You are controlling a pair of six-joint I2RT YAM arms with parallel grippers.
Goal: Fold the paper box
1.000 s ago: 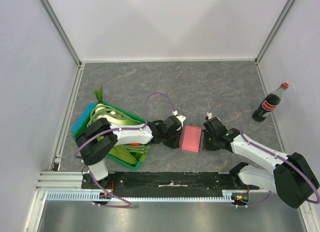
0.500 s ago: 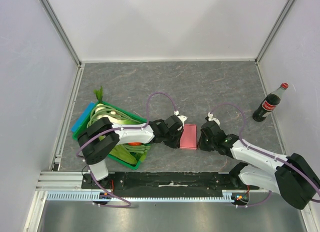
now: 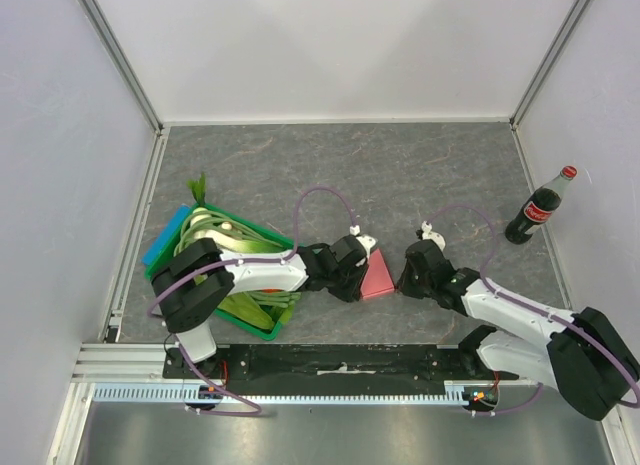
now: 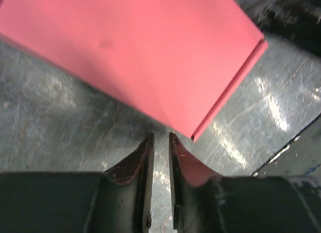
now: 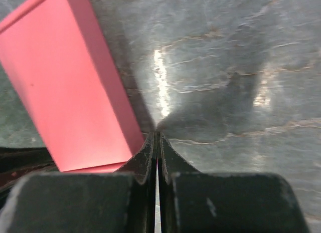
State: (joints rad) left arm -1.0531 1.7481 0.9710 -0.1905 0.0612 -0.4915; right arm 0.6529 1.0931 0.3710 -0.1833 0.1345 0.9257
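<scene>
The pink paper box (image 3: 378,278) is a closed flat box on the grey table, turned at an angle between my two grippers. My left gripper (image 3: 356,271) is at its left side. In the left wrist view the box (image 4: 135,57) lies just beyond the fingertips, and the left gripper (image 4: 160,137) is nearly shut with a narrow gap and nothing in it. My right gripper (image 3: 405,276) presses at the box's right side. In the right wrist view the right gripper (image 5: 156,133) is shut, tips on the table, with the box (image 5: 70,87) against its left finger.
A green crate (image 3: 262,332) of vegetables stands at the left, under the left arm, with a blue object (image 3: 165,237) beside it. A cola bottle (image 3: 540,207) stands by the right wall. White walls enclose the table on three sides.
My right gripper has moved left against the box. The box, still flat, has turned counter-clockwise and looks narrower from above. The left gripper has barely moved.
</scene>
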